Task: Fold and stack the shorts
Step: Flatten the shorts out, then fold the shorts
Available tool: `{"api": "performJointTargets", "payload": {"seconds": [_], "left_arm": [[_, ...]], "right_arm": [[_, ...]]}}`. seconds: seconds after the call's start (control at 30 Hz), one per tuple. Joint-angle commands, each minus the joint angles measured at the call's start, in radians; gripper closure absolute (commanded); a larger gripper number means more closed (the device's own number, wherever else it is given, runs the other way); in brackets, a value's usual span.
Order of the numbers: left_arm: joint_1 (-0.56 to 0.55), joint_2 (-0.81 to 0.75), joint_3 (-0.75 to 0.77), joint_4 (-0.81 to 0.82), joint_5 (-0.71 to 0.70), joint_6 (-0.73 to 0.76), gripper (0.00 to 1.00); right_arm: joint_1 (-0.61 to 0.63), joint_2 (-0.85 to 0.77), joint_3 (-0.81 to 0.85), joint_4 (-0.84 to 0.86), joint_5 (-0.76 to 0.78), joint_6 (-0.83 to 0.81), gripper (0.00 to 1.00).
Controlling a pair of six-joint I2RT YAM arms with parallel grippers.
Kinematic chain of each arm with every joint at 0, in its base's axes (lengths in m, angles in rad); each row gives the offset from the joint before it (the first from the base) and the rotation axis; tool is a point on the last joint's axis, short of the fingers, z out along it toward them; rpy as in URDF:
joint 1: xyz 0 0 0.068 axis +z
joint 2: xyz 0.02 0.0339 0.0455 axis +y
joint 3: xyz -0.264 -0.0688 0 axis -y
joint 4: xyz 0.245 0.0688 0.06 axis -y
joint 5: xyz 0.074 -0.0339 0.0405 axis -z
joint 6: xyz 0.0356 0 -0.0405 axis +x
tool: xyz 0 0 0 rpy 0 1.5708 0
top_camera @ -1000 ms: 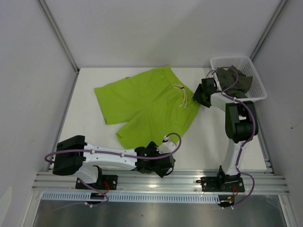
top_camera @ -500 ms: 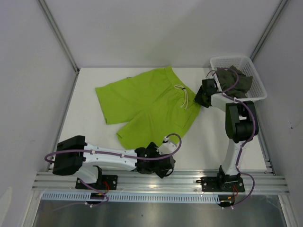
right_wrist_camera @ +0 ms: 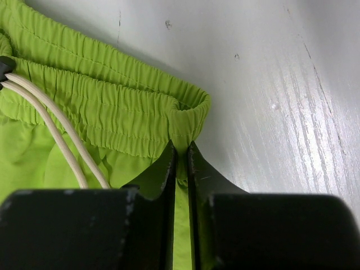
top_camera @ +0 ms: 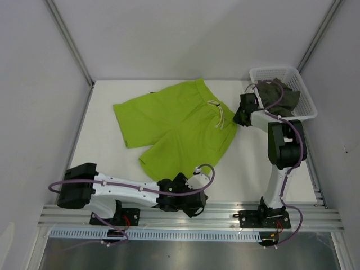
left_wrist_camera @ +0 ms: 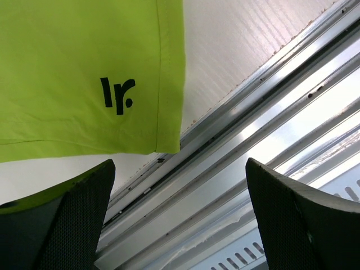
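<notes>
Lying flat mid-table, the lime green shorts sit apart from the olive-grey shorts, heaped in the mesh basket. Left wrist: the left gripper gapes facing the leg hem, likely to grab it. Right wrist: the right gripper pinches the waistband corner, probably for folding. White grained tabletop; pale walls.

basket: white mesh (far right corner); table: white; rail: aluminium
</notes>
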Motion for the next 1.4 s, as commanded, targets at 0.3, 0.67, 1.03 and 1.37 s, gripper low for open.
{"api": "performJointTargets", "payload": {"seconds": [0.3,0.67,1.03,1.37], "left_arm": [[-0.029,0.1,0.084,-0.033,-0.098,0.013,0.19],[0.037,0.164,0.058,0.028,-0.083,0.041,0.28],[0.086,0.161,0.015,0.106,-0.013,0.084,0.35],[0.088,0.166,-0.062,0.151,0.046,0.05,0.55]], "right_arm": [[-0.009,0.014,0.012,0.005,-0.004,0.004,1.0],[-0.009,0.015,0.011,0.003,0.001,0.006,1.0],[-0.009,0.016,0.012,0.002,-0.001,0.007,1.0],[-0.01,0.013,0.011,0.0,-0.001,0.007,1.0]]}}
